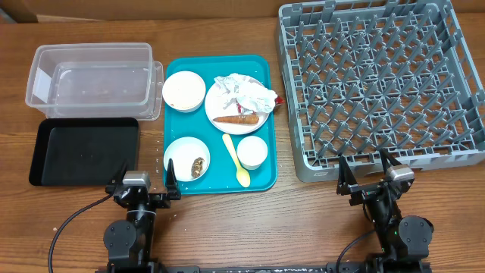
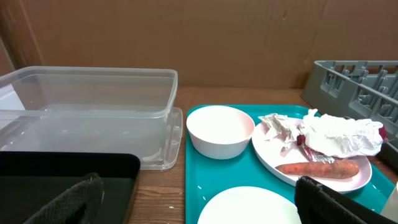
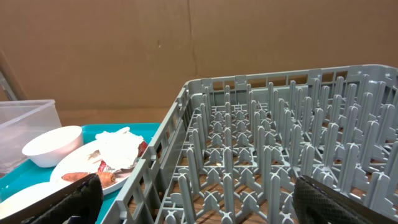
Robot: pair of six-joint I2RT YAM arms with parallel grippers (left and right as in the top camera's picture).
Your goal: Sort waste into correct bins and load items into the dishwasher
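- Left claw (image 1: 148, 180): jaws wide apart, holding nothing; at 5 o'clock of the shallow black rectangular tray (image 1: 83, 152).
- Right claw (image 1: 365, 173): jaws wide apart, empty; at 6 o'clock of the large grey plastic dish rack (image 1: 379, 76).
- Clear plastic rectangular tub (image 1: 91, 76): at 12 o'clock of the black tray.
- Teal serving tray (image 1: 261, 68): pale round plate (image 1: 216, 106) at its 1 o'clock carries crumpled white paper (image 1: 246, 91) and an orange carrot-like stick (image 1: 236, 119).
- Small white round bowl (image 1: 178, 155) at 7 o'clock: brown food lump (image 1: 198, 164) inside; possibly rice grains, unclear.
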